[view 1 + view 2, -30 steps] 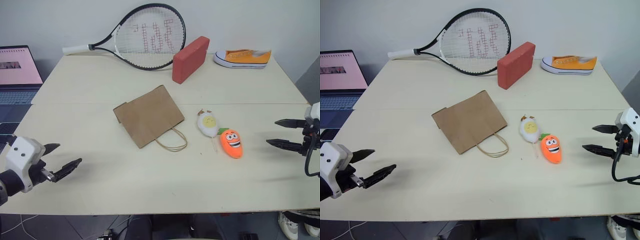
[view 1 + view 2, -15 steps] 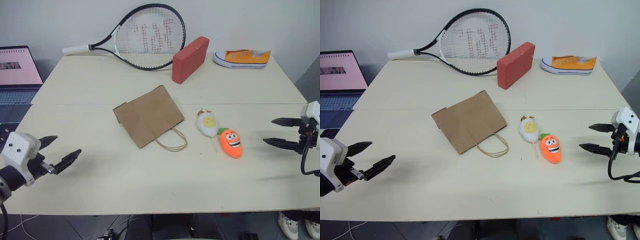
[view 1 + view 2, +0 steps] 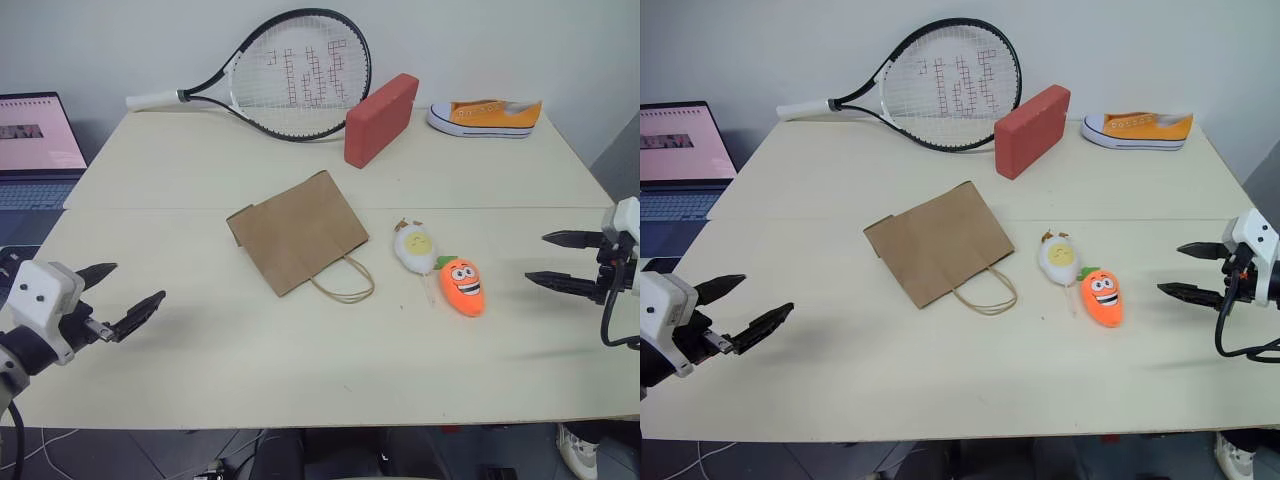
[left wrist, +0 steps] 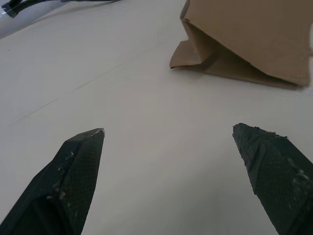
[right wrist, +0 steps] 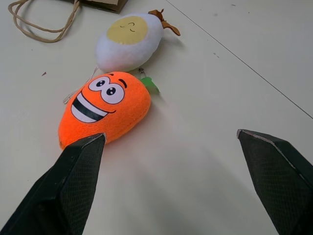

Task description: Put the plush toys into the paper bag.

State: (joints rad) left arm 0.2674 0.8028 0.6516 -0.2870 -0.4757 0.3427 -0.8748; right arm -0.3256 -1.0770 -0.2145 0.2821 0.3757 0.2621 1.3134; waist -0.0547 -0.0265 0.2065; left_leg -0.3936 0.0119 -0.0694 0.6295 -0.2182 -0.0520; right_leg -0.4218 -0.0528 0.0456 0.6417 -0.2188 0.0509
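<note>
A brown paper bag [image 3: 298, 232] lay flat on the tabletop [image 3: 300, 370], its mouth closed and its loop handles trailing toward the near edge, with neither plush toy yet inside it. Just beside the bag's handles, on the side toward the right arm, lay the white egg toy [image 3: 415, 249] with its yellow face up, and touching it at the nearer end was the orange carrot toy [image 3: 462, 286], grinning face up with its green top against the egg. The right end effector [image 3: 565, 262] hovered near the carrot, on the side away from the bag, its two black fingers spread wide and holding nothing. The left end effector [image 3: 118, 296] hung well apart from the bag on the opposite side, near the tabletop's front corner, also spread wide and empty. Beyond the bag, at the far side of the tabletop, sat a red block [image 3: 381, 118], a tennis racket [image 3: 285, 72] and a yellow sneaker [image 3: 485, 116], none of them part of the job. Judged from this scene, the work had hardly begun: the bag remained to be opened or lifted, and both toys were still to be picked up and dropped in, the carrot looking the likelier first pick.
</note>
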